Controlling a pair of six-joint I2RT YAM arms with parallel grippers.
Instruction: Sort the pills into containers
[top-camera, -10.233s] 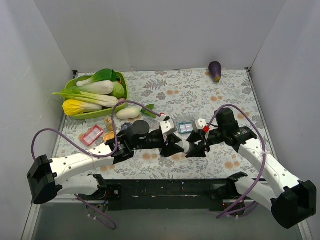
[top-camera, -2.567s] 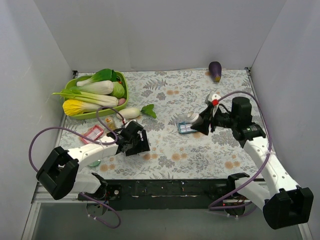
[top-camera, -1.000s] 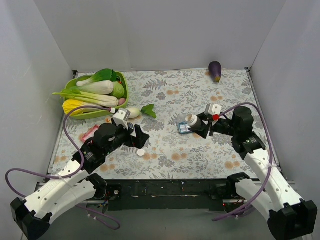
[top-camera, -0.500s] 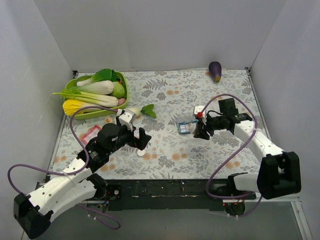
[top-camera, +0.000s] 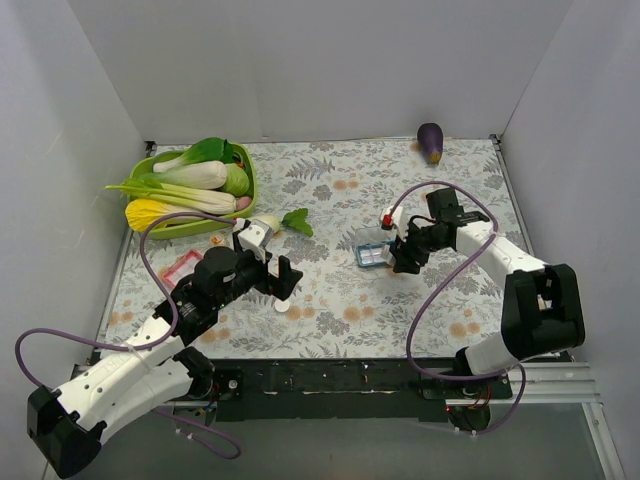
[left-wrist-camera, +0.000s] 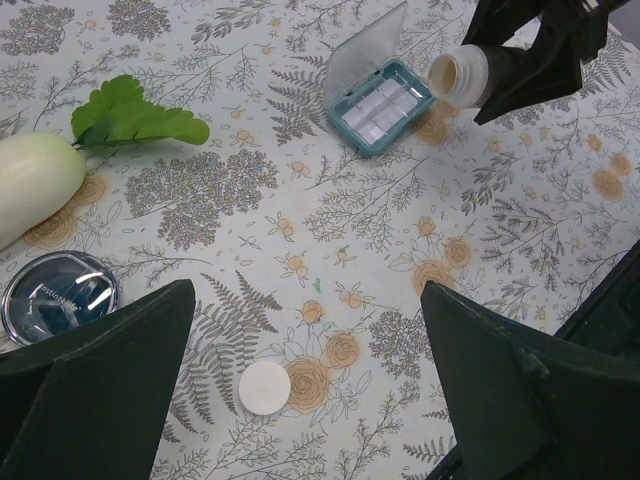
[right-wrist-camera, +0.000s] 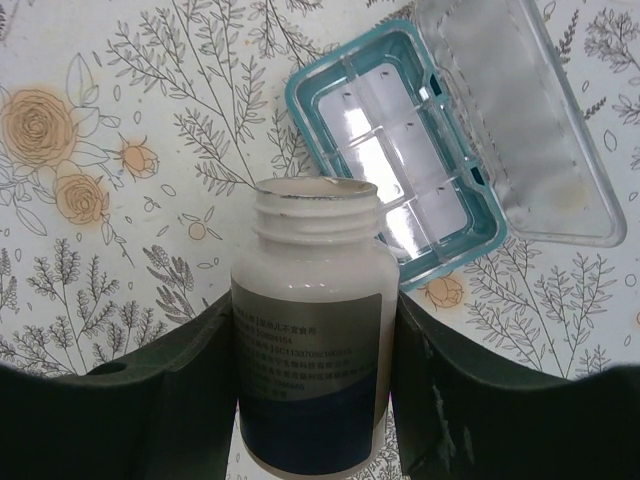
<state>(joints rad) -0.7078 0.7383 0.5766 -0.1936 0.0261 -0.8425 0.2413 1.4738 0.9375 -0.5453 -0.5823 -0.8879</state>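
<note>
My right gripper (right-wrist-camera: 312, 335) is shut on a white pill bottle (right-wrist-camera: 310, 300) with no cap, its mouth pointing at a blue-rimmed rectangular tray (right-wrist-camera: 330, 85). The tray's clear lid (right-wrist-camera: 520, 120) is folded back and its compartments look bare. In the top view the right gripper (top-camera: 402, 258) sits just right of that tray (top-camera: 371, 257). My left gripper (left-wrist-camera: 305, 400) hangs open over the table, nothing between its fingers; a white bottle cap (left-wrist-camera: 264, 385) lies below it. A red-rimmed tray (top-camera: 183, 266) and a blue-grey round dish (left-wrist-camera: 58, 297) lie at the left. No pills show.
A green basket (top-camera: 243, 165) of leafy vegetables stands at the back left. A white radish (left-wrist-camera: 35, 180) with a green leaf (left-wrist-camera: 135, 115) lies in front of it. A purple eggplant (top-camera: 430, 142) rests at the far right edge. White walls enclose the table.
The right arm has swung so its elbow lies farther back and left, keeping the bottle beside the blue tray. The left arm shifted slightly right a second ago, then stayed still.
</note>
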